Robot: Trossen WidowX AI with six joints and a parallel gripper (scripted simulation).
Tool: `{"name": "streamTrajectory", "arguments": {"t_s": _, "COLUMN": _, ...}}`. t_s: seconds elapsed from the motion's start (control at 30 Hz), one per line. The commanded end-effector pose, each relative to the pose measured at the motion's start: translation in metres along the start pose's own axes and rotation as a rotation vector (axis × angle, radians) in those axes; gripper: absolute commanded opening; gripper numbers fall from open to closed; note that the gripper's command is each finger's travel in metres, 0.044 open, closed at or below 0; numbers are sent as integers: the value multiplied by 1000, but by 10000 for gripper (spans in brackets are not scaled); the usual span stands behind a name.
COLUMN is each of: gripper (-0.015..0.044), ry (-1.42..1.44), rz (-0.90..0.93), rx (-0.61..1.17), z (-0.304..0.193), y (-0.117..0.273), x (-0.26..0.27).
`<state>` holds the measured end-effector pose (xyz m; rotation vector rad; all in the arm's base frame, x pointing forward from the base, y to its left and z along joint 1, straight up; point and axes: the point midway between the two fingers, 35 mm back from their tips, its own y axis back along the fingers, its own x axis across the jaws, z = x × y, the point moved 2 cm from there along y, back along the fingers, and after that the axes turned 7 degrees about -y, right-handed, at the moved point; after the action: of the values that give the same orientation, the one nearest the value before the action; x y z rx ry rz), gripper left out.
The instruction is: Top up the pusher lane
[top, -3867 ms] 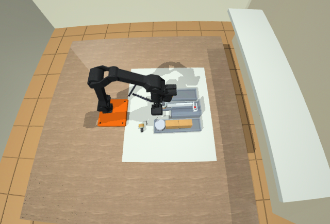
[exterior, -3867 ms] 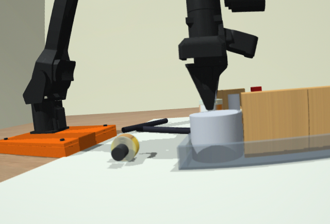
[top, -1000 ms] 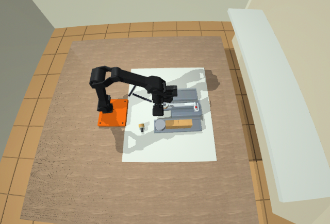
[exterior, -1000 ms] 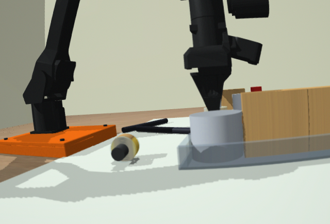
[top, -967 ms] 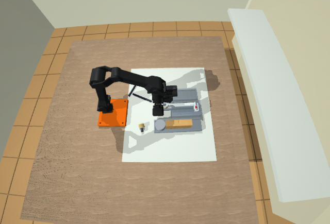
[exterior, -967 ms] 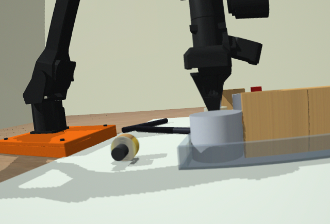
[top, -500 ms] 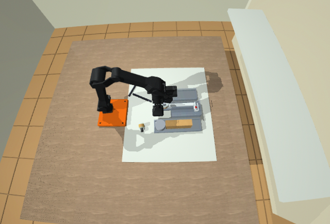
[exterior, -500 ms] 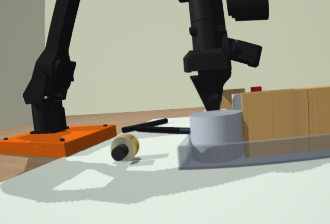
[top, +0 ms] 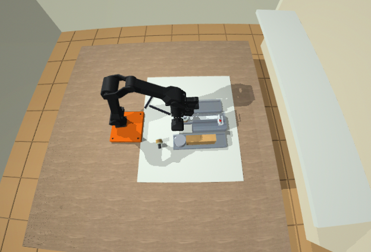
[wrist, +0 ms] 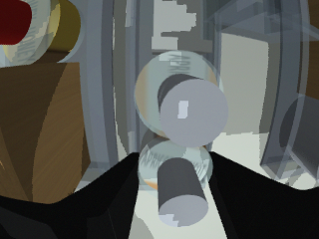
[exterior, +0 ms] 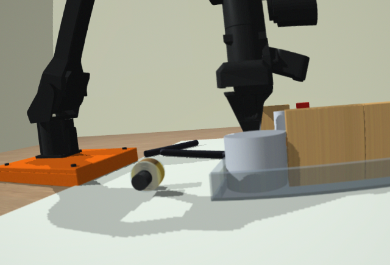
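My gripper [wrist: 172, 159] [exterior: 251, 130] is shut on a clear jar with a grey cap [wrist: 182, 211], its fingers on either side of the glass. The top view hides the fingertips under the arm; in the exterior view they are behind a grey cylinder. A matching, grey-capped jar [wrist: 194, 115] is in the sprung lane [top: 209, 126], directly beyond the held jar. The two jars look very close or touching; a gap cannot be made out. The held jar is at the lane's front end. Its base, the low front stop and the pusher plate's contact cannot be seen clearly.
A neighbouring lane holds a red-capped jar [wrist: 65, 25] and a wooden block [wrist: 45, 110]. The opposite lane holds the grey cylinder [top: 179, 140] [exterior: 255, 151] and wooden blocks [top: 206, 138] [exterior: 324, 139]. A black-capped jar [top: 158, 142] [exterior: 147, 173] lies on its side. Black rods [top: 159, 109] [exterior: 192, 153] lie behind.
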<state>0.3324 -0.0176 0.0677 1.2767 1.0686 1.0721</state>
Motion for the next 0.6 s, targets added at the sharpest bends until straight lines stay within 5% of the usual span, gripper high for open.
{"name": "streamTrajectory", "arguments": {"t_s": 0.0, "gripper": 0, "ry": -2, "rz": 4, "rx": -18, "z": 3, "y": 0, "x": 1}}
{"name": "streamTrajectory", "arguments": {"t_s": 0.57, "gripper": 0, "ry": -2, "rz": 4, "rx": -18, "z": 0, "y": 0, "x": 0}}
